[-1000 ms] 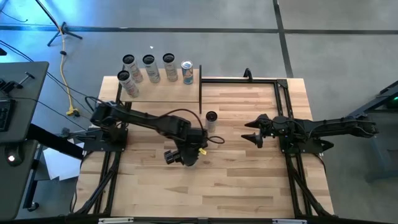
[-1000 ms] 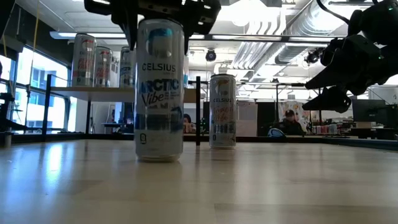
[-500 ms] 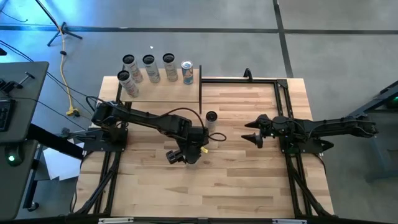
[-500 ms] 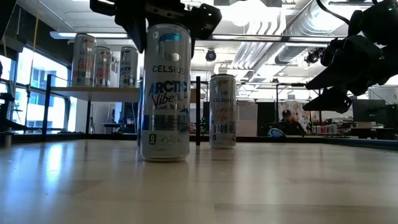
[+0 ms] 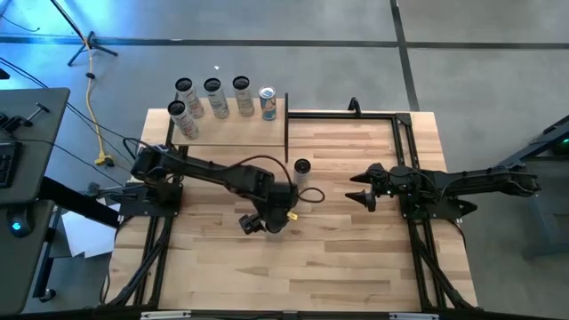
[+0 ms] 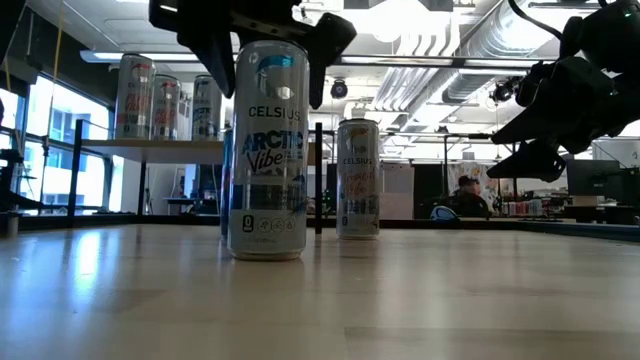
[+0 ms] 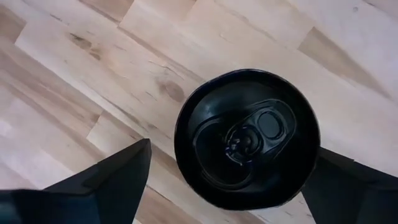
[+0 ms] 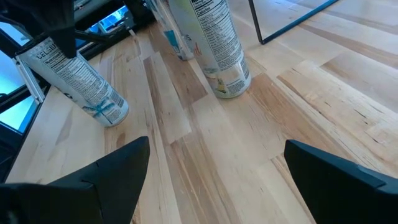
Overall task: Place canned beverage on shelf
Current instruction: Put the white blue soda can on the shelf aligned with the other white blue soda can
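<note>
L hand (image 6: 265,45) fingers now spread off can (image 6: 266,150).

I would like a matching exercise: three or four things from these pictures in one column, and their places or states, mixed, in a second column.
Things:
1. Arctic Vibe can
2. second can
3. left gripper
4. right gripper

Places or states:
a. open, waiting at the table's right side
b. standing alone near the shelf post
c. upright between open fingers
d. open, above a can

Pairs: 1-c, 2-b, 3-d, 4-a
</note>
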Tool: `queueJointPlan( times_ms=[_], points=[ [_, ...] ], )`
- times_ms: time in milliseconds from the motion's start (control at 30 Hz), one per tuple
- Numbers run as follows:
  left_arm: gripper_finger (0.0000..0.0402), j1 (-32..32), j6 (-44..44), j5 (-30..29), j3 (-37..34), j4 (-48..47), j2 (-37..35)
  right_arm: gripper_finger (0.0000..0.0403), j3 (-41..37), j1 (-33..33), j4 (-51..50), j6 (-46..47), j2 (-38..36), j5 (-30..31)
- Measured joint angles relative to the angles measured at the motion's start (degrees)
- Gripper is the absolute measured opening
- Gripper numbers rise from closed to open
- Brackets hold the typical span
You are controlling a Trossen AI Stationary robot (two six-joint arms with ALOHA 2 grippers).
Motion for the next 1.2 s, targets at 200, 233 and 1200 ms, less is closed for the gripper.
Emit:
queueJointPlan(
  times_ms=[200, 233, 1200],
  points=[
    [0.0353, -1.7, -5.0, -2.7, 0.0, -0.6, -1.4, 0.0360, 0.0, 0.0, 0.0, 0.0, 0.0, 0.0],
    [0.0353, -2.1, -6.1, -3.2, 0.0, -0.6, -1.9, 0.0360, 0.0, 0.0, -0.1, 0.0, 0.0, 0.0],
    [0.0353, -25.2, -113.9, -70.8, 0.2, 0.0, -2.2, 0.0360, 0.0, 0.0, -0.8, 0.0, 0.0, 0.2]
  ],
)
